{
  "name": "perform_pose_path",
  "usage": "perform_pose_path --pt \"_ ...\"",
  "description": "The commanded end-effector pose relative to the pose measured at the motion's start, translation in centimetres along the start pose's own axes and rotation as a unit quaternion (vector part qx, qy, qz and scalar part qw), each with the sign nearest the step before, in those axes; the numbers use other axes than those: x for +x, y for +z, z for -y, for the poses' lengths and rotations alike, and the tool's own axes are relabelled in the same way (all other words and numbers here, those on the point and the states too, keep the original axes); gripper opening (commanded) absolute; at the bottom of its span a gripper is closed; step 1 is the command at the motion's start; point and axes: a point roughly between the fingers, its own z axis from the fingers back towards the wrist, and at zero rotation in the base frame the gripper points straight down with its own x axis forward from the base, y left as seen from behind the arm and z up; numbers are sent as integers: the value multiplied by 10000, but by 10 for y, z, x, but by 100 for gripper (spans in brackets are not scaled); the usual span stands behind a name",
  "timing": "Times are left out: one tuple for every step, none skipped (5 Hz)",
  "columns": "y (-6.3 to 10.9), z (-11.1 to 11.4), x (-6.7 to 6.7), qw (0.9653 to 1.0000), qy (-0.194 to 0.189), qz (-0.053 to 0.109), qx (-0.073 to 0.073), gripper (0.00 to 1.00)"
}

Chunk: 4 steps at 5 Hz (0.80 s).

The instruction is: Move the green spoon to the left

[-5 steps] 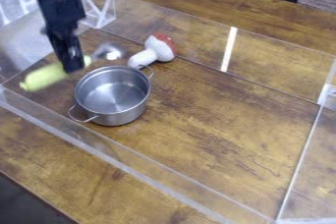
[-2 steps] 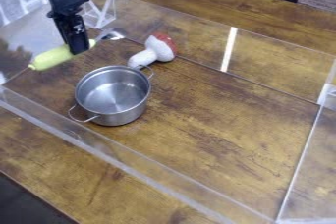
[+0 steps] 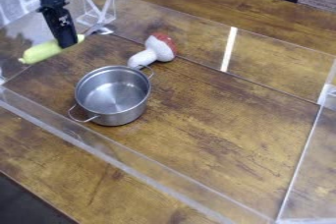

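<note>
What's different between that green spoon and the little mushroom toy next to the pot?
The green spoon is long and yellow-green with a shiny silver bowl; the mushroom toy is short, white-stemmed and red-capped. The spoon is clamped in the gripper; the mushroom lies free on its side. The spoon is far left of the pot, the mushroom just behind it. Both are inside the clear tray.

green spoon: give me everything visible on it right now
The green spoon has a thick, rounded yellow-green handle that looks like plastic and a small shiny silver bowl at the other end. It lies roughly level, handle end pointing toward the left edge of the picture, bowl toward the mushroom toy. The black gripper comes down on it from above and is closed around its middle, hiding that part. It sits at the far left, behind the steel pot. It is lifted off the wooden table.
</note>
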Motion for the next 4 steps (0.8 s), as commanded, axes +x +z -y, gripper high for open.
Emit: perform_pose_path --pt "15 -11 4 9993 68 259 256 0" --pt "16 -13 -2 9994 -232 207 148 100" --pt "19 -22 -8 9985 -525 156 85 0" --pt "26 -22 -2 9986 -493 175 93 0"
